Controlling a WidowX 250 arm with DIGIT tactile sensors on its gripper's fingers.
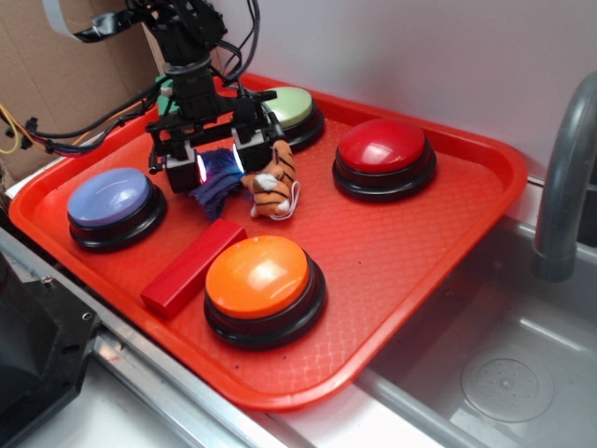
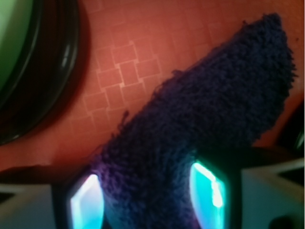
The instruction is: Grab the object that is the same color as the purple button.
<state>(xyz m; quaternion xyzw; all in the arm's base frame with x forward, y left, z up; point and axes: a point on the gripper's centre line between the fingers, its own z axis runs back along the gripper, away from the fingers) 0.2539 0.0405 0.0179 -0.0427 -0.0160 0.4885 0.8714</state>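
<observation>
The object, a small dark purple terry rag point(image 1: 213, 187), sits between the fingers of my gripper point(image 1: 219, 166) near the tray's back left. In the wrist view the rag point(image 2: 205, 109) fills the whole gap between the two glowing pads point(image 2: 86, 202), and its free end stretches away over the tray floor. My gripper point(image 2: 147, 195) is shut on it. The purple button point(image 1: 110, 198), with a pale lavender dome on a black base, stands at the tray's left, a short way from the gripper.
The red tray point(image 1: 420, 261) also holds a green button point(image 1: 289, 107) behind the gripper, a red button point(image 1: 384, 149), an orange button point(image 1: 259, 275), a tiger plush point(image 1: 272, 187) right beside the rag, and a red block point(image 1: 193, 266). A sink point(image 1: 504, 373) and faucet point(image 1: 564, 187) lie to the right.
</observation>
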